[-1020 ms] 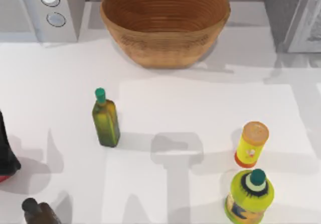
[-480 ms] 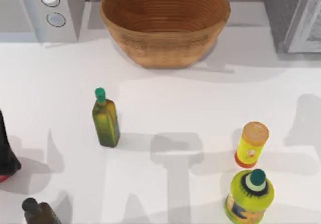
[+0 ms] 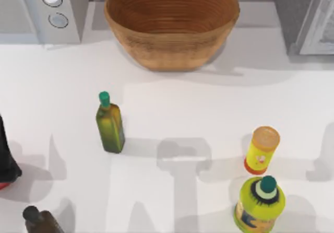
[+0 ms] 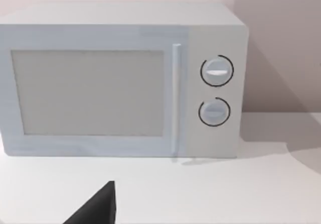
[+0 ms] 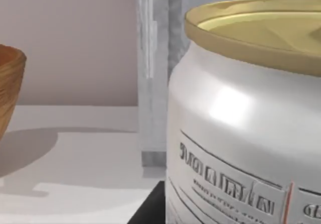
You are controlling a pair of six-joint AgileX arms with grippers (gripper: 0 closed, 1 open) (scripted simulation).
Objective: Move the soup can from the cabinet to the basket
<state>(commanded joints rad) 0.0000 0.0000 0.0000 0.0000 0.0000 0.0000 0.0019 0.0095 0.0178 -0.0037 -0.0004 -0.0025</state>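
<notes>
From above you see the basket point(image 3: 171, 21) at the table's far edge, the cabinet point(image 3: 308, 16) to its right. Your right wrist view has the soup can point(image 5: 246, 123) upright, close against the camera, cabinet point(image 5: 155, 73) behind; jaws: you cannot tell.

Soup can point(image 5: 241, 133) label lettering too blurred, no legible text anywhere.

Rendered kitchen counter scene — a white tabletop point(image 3: 209, 107) against a plain pale wall. White microwave point(image 4: 120, 78) with two round dials at the far left, grey cabinet point(image 3: 305, 13) with white-framed door at the far right, woven wicker basket point(image 3: 172, 21) between them. Pantry goods stand about — green oil bottle point(image 3: 109, 123), yellow orange-lidded canister point(image 3: 262, 150), soup can point(image 5: 241, 133).
</notes>
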